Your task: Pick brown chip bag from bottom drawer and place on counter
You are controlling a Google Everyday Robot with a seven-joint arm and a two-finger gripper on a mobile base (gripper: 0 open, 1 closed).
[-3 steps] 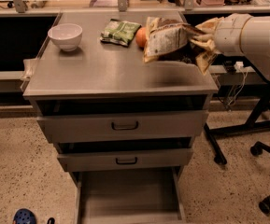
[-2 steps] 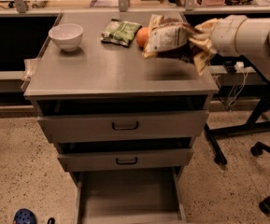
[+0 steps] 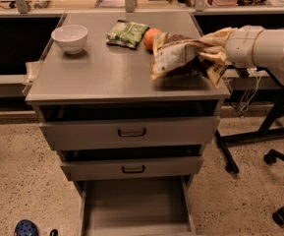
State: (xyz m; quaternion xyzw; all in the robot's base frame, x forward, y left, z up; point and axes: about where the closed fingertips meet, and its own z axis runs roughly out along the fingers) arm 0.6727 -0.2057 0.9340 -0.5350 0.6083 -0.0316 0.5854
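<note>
My gripper (image 3: pixel 211 54) reaches in from the right on a white arm and is opening to release the brown chip bag (image 3: pixel 175 57). The bag shows its pale cream printed side and hangs low over the right part of the counter (image 3: pixel 107 70); I cannot tell whether it touches the top. The bottom drawer (image 3: pixel 136 205) is pulled open below the two handled drawers and looks empty.
On the counter stand a white bowl (image 3: pixel 70 36) at the back left, a green snack bag (image 3: pixel 127 33) and an orange (image 3: pixel 151 38) just behind the chip bag. A black wheeled stand (image 3: pixel 274 141) is at the right. A blue object (image 3: pixel 26 227) lies on the floor.
The gripper has lowered the chip bag toward the counter top and begun to open; the bag now sits lower in front of the orange. Nothing else has moved.
</note>
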